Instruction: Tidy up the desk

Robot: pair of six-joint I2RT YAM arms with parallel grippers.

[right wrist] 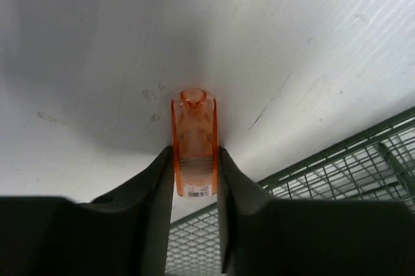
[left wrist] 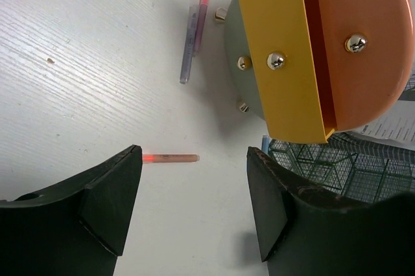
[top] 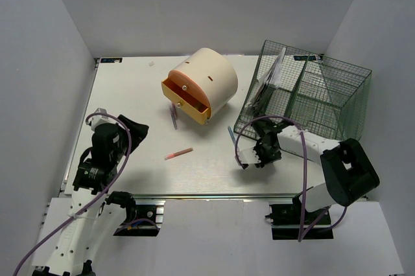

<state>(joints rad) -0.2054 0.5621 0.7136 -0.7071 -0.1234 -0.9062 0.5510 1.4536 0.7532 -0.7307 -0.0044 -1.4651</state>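
Two arms work over the large flat white desk (top: pixel 130 88), which takes up the middle of the top view. The left gripper (top: pixel 135 128), at 8 o'clock, gapes wide and empty. The right gripper (right wrist: pixel 194 159), at 4 o'clock, is pinched closed around a small translucent orange plastic piece (right wrist: pixel 193 117), just beside the dark green wire-mesh basket (top: pixel 311 91).

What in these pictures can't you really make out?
1. What the orange plastic thing in the right gripper is: right wrist view shows it end-on, squeezed between the fingers; too small in the top view.
2. Print on the papers in the basket: top view, behind mesh, too small.
3. Inside of the container: top and left wrist views, hidden by its own walls and orange front.
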